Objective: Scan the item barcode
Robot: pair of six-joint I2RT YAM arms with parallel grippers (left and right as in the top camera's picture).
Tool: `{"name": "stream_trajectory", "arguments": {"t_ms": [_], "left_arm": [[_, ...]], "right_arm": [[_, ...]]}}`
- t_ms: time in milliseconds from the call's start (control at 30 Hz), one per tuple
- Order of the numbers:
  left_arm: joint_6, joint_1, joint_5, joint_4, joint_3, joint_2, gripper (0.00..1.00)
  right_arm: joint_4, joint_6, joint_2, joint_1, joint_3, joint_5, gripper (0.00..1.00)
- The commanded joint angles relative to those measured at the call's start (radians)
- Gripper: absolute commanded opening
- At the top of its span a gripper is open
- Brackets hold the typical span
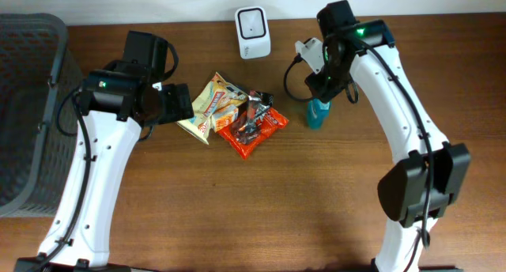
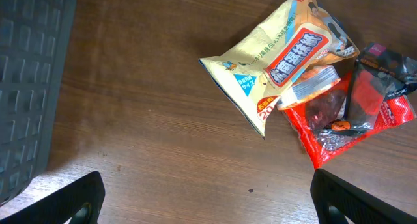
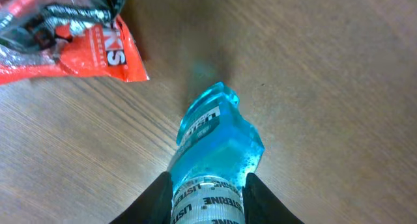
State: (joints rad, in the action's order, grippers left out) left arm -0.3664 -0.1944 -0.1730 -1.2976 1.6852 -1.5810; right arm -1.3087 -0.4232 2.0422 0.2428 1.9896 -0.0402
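A blue mouthwash bottle [image 1: 318, 114] [image 3: 218, 129] stands on the wooden table right of the snack pile. My right gripper [image 1: 323, 92] [image 3: 208, 188] is opening around its upper part, a black finger at each side of the white label band. The white barcode scanner [image 1: 253, 32] stands at the table's back edge, behind and to the left of the bottle. My left gripper [image 1: 183, 106] [image 2: 208, 198] hangs wide open over bare wood, nothing between its fingers, just left of a yellow snack bag [image 1: 210, 106] [image 2: 280, 61].
A red snack bag [image 1: 253, 128] [image 2: 355, 123] [image 3: 78, 45] with a dark packet on top lies partly under the yellow one. A dark mesh basket [image 1: 28, 106] [image 2: 26, 87] fills the table's left end.
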Motion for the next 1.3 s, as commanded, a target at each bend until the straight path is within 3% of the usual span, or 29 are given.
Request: {"name": "stream_trajectory", "arguments": {"t_ms": [0,33,67,133,267,333,367,433,500,733,833,1000,1200,1267], "left_arm": [[0.001,0.001,-0.008,-0.002,0.002,0.005,0.99],[0.001,0.001,-0.008,-0.002,0.002,0.005,0.99],[0.001,0.001,-0.008,-0.002,0.002,0.005,0.99],[0.001,0.001,-0.008,-0.002,0.002,0.005,0.99],[0.001,0.001,-0.008,-0.002,0.002,0.005,0.99],[0.001,0.001,-0.008,-0.002,0.002,0.005,0.99],[0.001,0.001,-0.008,-0.002,0.002,0.005,0.99],[0.001,0.001,-0.008,-0.002,0.002,0.005,0.99],[0.001,0.001,-0.008,-0.002,0.002,0.005,0.99],[0.001,0.001,-0.008,-0.002,0.002,0.005,0.99],[0.001,0.001,-0.008,-0.002,0.002,0.005,0.99],[0.001,0.001,-0.008,-0.002,0.002,0.005,0.99],[0.001,0.001,-0.008,-0.002,0.002,0.005,0.99],[0.001,0.001,-0.008,-0.002,0.002,0.005,0.99]], "right_arm": [[-0.002,-0.009,0.038,-0.002,-0.008,-0.016,0.33],[-0.002,-0.006,0.038,-0.002,-0.008,-0.016,0.48],[-0.002,-0.003,0.038,-0.002,-0.007,-0.008,0.86],[0.004,0.113,0.038,-0.002,0.01,0.089,1.0],[-0.068,0.374,0.026,-0.003,0.198,0.205,0.99],[-0.177,0.575,0.024,-0.005,0.358,0.233,0.99],[-0.298,0.765,0.023,-0.01,0.471,0.232,0.99],[-0.39,0.858,0.019,-0.008,0.523,0.208,0.99],[-0.39,0.846,0.003,-0.006,0.519,0.057,0.99],[-0.39,0.843,-0.141,-0.007,0.517,0.04,0.99],[-0.39,0.734,-0.225,-0.007,0.517,-0.182,0.99],[-0.39,0.734,-0.32,-0.007,0.517,-0.32,0.99],[-0.39,0.822,-0.389,-0.007,0.517,-0.305,0.98],[-0.39,0.91,-0.424,-0.007,0.51,-0.186,0.98]]}}
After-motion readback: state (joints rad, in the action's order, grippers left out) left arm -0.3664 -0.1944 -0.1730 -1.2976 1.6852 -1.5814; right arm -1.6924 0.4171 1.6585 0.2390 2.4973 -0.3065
